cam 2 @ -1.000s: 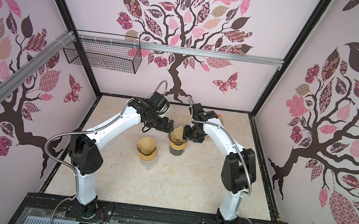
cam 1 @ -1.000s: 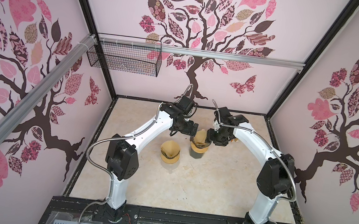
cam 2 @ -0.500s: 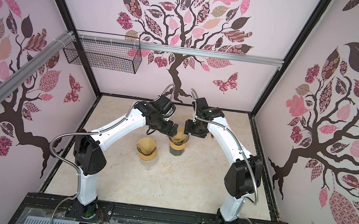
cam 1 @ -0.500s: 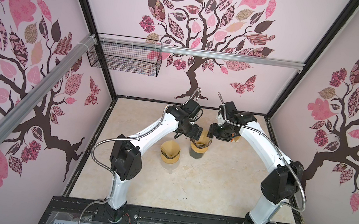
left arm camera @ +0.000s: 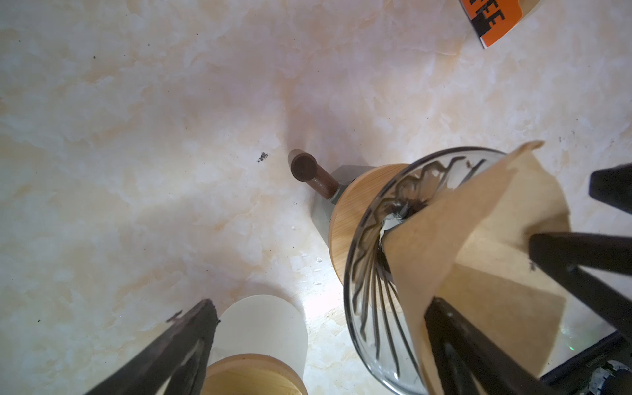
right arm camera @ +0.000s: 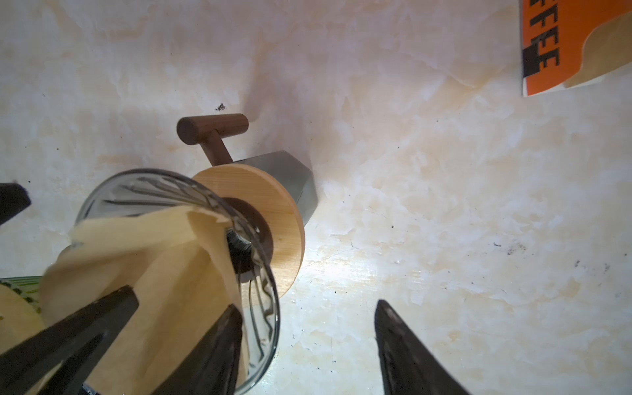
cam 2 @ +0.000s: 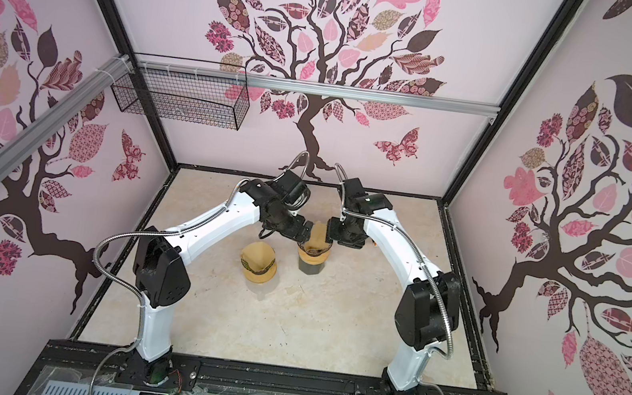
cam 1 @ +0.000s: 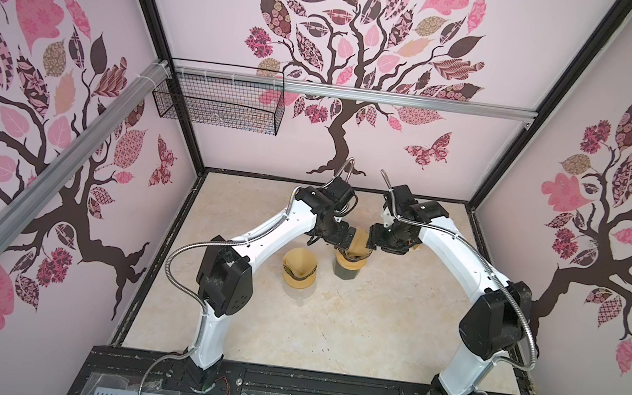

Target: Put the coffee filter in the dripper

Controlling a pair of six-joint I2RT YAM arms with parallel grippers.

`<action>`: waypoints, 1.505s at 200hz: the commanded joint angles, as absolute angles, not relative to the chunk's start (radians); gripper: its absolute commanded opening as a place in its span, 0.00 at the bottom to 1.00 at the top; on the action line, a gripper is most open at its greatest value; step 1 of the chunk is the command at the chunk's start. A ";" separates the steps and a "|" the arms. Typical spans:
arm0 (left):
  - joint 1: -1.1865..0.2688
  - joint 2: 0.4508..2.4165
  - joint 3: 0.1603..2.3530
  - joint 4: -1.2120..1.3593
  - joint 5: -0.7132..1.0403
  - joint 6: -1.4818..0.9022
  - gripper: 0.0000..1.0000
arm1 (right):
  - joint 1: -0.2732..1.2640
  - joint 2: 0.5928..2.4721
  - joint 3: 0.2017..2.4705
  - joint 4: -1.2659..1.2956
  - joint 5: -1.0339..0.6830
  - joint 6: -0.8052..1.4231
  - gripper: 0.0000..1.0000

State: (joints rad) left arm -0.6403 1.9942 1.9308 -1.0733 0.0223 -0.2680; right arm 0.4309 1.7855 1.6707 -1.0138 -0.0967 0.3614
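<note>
The brown paper coffee filter (cam 1: 359, 239) stands as a cone in the glass dripper (left arm camera: 367, 284), which sits on a wooden collar over a dark grey mug (right arm camera: 294, 178). My left gripper (left arm camera: 321, 302) is open. One of its fingers (left arm camera: 455, 349) rests inside the filter, while the other stays outside the dripper. My right gripper (right arm camera: 307, 307) is open too and straddles the glass rim from the opposite side, with one finger (right arm camera: 212, 352) against the paper. In both top views the two grippers meet over the dripper (cam 2: 313, 250).
A wooden holder (cam 1: 299, 271) with more filters stands just left of the dripper. An orange coffee packet (right arm camera: 564, 44) lies on the marble tabletop behind the right gripper. The dripper's brown handle (left arm camera: 309, 172) points toward the back wall. A wire basket (cam 1: 218, 105) hangs there.
My left arm has moved right, toward the dripper, and my right arm has shifted slightly away from it. The filter has stayed in the dripper, and neither gripper's opening has visibly changed.
</note>
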 commanded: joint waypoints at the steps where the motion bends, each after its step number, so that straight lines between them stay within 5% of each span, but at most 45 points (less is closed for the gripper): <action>1: -0.639 2.014 1.950 -1.086 0.005 -0.265 0.98 | 0.432 1.761 1.666 -1.014 -0.078 0.348 0.63; 301: -0.566 2.029 1.878 -1.033 0.109 -0.292 0.98 | 0.431 1.789 1.600 -0.963 -0.069 0.343 0.63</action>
